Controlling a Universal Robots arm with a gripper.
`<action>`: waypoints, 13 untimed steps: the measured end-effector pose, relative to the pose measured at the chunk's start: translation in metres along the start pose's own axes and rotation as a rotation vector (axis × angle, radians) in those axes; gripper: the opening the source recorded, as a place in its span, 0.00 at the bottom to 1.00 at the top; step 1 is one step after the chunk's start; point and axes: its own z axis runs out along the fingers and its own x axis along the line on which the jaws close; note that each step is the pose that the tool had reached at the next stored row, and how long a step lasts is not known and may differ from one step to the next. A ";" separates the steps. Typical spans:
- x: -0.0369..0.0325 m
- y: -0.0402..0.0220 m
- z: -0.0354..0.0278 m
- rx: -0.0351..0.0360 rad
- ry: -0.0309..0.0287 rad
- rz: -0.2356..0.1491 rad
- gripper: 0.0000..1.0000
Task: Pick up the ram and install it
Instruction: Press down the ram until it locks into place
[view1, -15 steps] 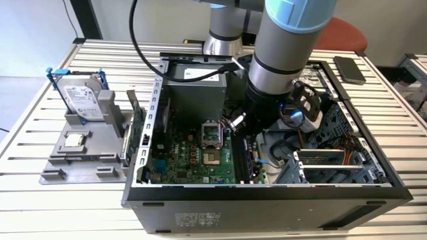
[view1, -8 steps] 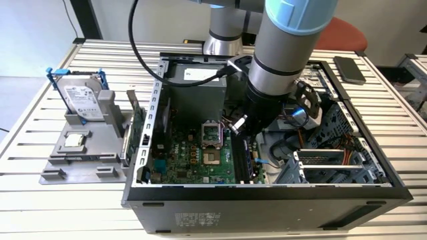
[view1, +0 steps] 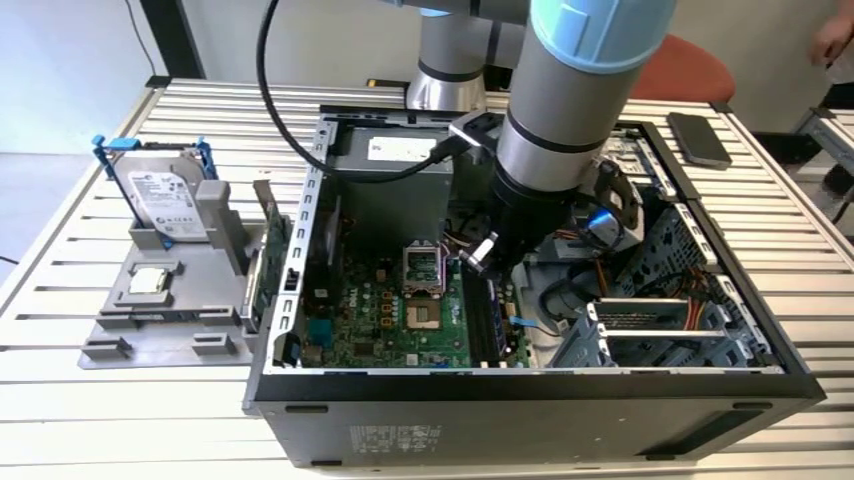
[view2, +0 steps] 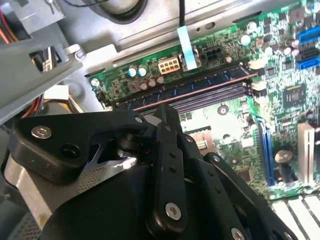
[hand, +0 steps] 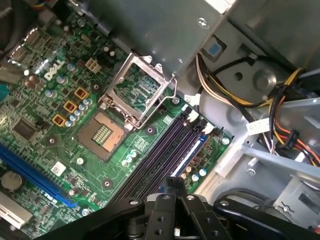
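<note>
On the gripper (hand: 175, 182) the fingers were pinched narrow; the ram (hand: 192, 149) ran out from beneath their tips — an off-centre push could have seated it crooked.

Grey arm (view1: 567, 110), light-blue joint band, black hand (view2: 165, 150).

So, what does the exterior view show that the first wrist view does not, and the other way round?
The exterior view adds the slatted table, the grey fixture with the silver hard drive in its blue frame, the upright green card, the arm and the whole case. The first wrist view adds the small yellow square parts and the white slot latches. Both show the green motherboard, its open processor socket, the memory slots and the gripper near them.
</note>
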 end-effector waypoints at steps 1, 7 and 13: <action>0.0000 0.0000 0.0000 0.0004 -0.0011 -0.017 0.00; 0.0001 -0.0001 0.0000 0.0073 -0.0129 -0.116 0.00; 0.0001 -0.0001 0.0007 0.0075 -0.0177 -0.225 0.00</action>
